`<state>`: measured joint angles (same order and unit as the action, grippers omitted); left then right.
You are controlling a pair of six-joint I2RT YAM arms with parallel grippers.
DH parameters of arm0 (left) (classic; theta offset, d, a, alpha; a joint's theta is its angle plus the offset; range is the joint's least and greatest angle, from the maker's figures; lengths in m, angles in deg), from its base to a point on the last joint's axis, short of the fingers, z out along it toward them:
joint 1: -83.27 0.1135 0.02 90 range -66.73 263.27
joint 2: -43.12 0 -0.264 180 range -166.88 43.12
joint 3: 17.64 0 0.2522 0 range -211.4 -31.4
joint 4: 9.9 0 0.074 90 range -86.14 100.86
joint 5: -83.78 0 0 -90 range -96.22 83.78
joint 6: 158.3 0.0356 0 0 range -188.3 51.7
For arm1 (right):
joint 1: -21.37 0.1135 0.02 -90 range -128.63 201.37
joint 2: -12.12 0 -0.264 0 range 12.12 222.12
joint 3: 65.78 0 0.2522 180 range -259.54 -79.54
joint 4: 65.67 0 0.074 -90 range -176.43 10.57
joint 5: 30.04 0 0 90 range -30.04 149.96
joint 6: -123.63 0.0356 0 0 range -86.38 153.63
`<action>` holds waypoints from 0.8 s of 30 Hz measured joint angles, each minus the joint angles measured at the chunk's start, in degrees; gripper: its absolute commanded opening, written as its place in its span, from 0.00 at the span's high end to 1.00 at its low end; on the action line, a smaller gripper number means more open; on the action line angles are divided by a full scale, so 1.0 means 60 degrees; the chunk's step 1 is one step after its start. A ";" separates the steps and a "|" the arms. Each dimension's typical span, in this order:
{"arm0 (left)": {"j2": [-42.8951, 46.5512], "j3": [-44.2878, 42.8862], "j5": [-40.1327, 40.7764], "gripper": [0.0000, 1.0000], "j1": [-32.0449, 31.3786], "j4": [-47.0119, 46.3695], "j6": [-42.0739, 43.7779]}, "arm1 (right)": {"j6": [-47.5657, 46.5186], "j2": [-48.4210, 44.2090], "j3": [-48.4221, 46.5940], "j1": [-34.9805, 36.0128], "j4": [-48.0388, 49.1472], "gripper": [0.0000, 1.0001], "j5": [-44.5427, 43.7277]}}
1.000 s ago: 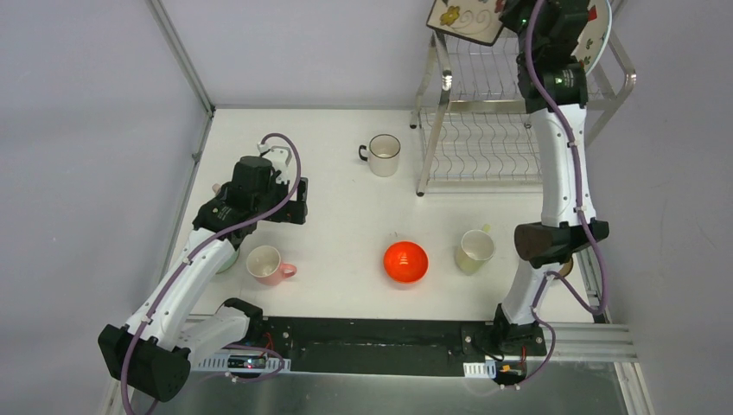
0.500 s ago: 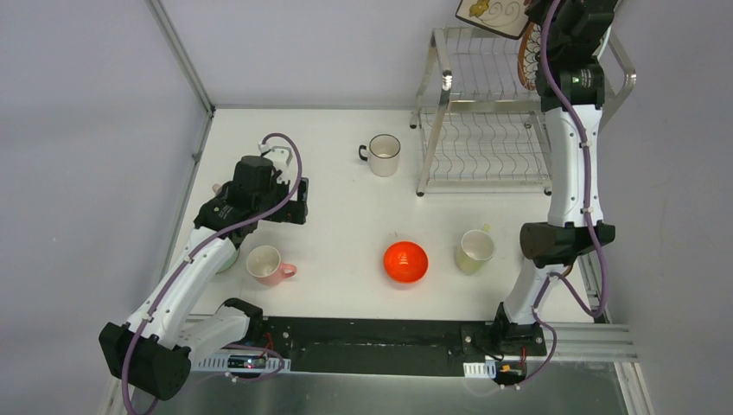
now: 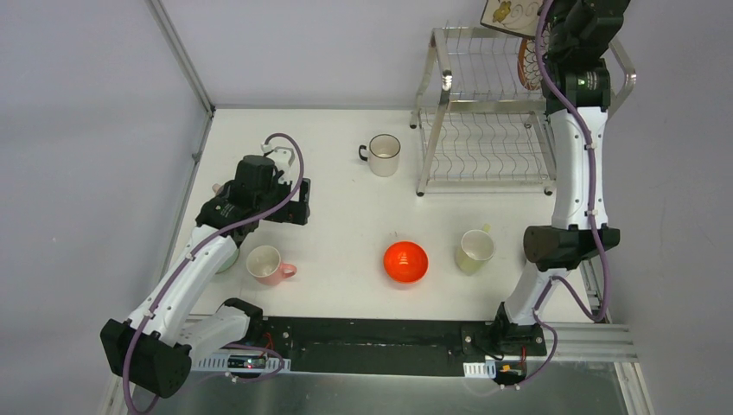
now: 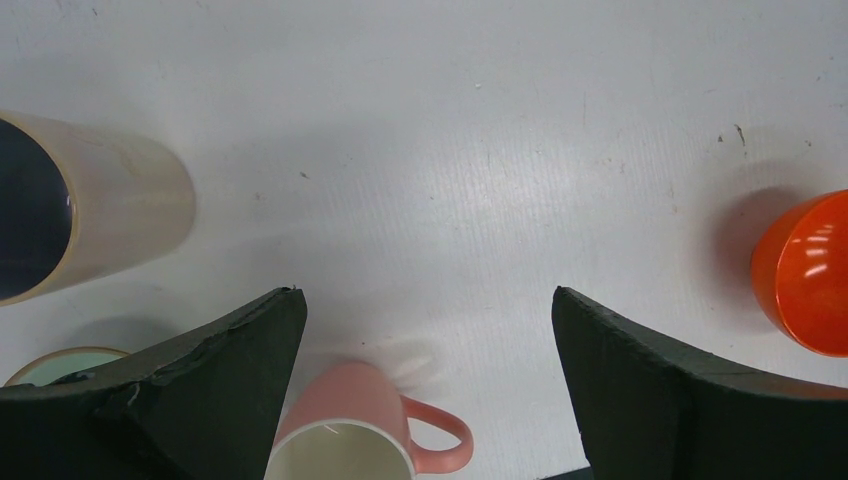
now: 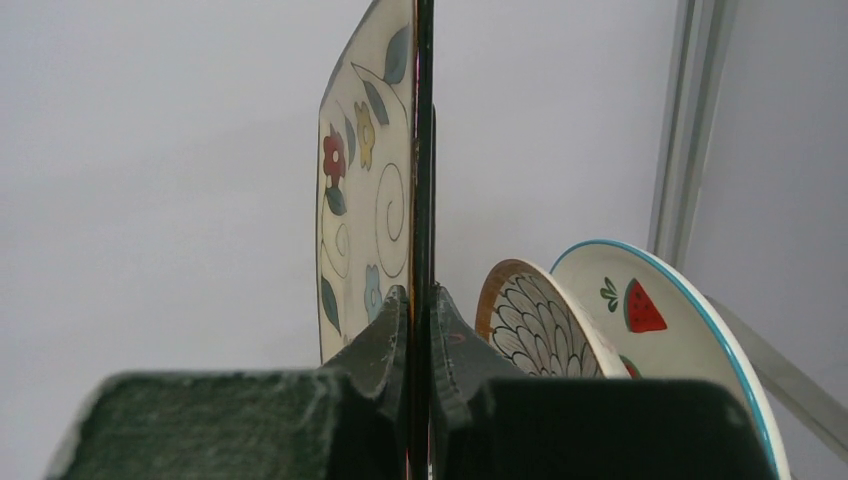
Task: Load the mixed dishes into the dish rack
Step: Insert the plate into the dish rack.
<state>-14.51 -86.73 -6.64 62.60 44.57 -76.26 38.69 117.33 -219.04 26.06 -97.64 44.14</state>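
The floral plate (image 3: 508,12) has moved right and farther over the dish rack (image 3: 449,82), with the right tool (image 5: 420,296) clamped on its edge. Its slot is seemingly hidden, so lowering could clip the brown-petal plate (image 5: 535,325) just beside it. The left tool (image 4: 428,330) stands apart, empty.

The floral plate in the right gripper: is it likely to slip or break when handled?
The floral plate looks glazed and stiff, so it would probably slip rather than bend. The right gripper pinches only its thin edge, so it may swing. Likely ceramic, it could chip against the rack.
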 measured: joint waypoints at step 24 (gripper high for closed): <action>-0.0084 0.0000 -0.0240 0.01 0.0000 0.0004 0.0000 | -0.2878 -0.0222 0.1588 0.0018 0.1042 1.00 0.1005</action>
<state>-15.01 -86.73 -8.08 62.60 44.59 -76.26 21.42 115.99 -209.51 26.17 -91.39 50.18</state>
